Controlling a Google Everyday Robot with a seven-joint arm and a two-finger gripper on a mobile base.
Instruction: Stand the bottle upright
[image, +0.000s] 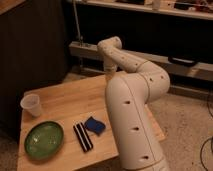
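Observation:
My arm rises from the lower right, bends at a white elbow (111, 47) and drops to the far edge of the wooden table (65, 100). The gripper (110, 71) hangs there, largely hidden behind my big forearm link (135, 100). A small pale shape (109, 77) shows at the gripper's lower end, right at the table's back edge. I cannot tell whether it is the bottle or part of the gripper. No bottle shows anywhere else on the table.
A translucent white cup (31, 105) stands at the table's left edge. A green plate (44, 140) lies front left, with a black striped bar (83, 136) and a blue sponge (94, 125) beside it. A grey rail (90, 50) runs behind the table.

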